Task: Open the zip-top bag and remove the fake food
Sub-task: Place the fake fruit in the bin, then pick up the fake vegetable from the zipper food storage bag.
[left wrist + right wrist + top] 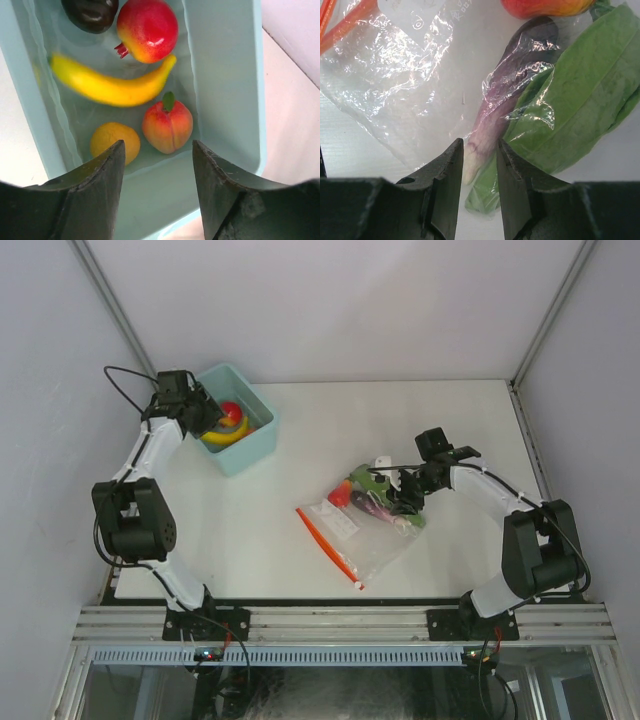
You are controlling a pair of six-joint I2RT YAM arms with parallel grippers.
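The clear zip-top bag (378, 548) lies flat right of centre, its orange-red zip strip (325, 538) at the near-left edge. Inside it are a purple eggplant (510, 85), green leafy pieces (580, 95) and a red piece (545, 6). My right gripper (405, 498) is low over the bag's far-right end. Its jaws (480, 145) are narrowly open, with the eggplant's pale tip between them under the plastic. My left gripper (205, 410) is open and empty above the teal bin (250, 455). The bin holds a banana (110, 87), a red fruit (147, 30), a peach (167, 125), an orange piece (112, 142) and a dark round piece (90, 12).
The teal bin stands at the far left of the white table (260, 540). White enclosure walls ring the table on three sides. The zip strip also shows at the top left of the right wrist view (345, 25).
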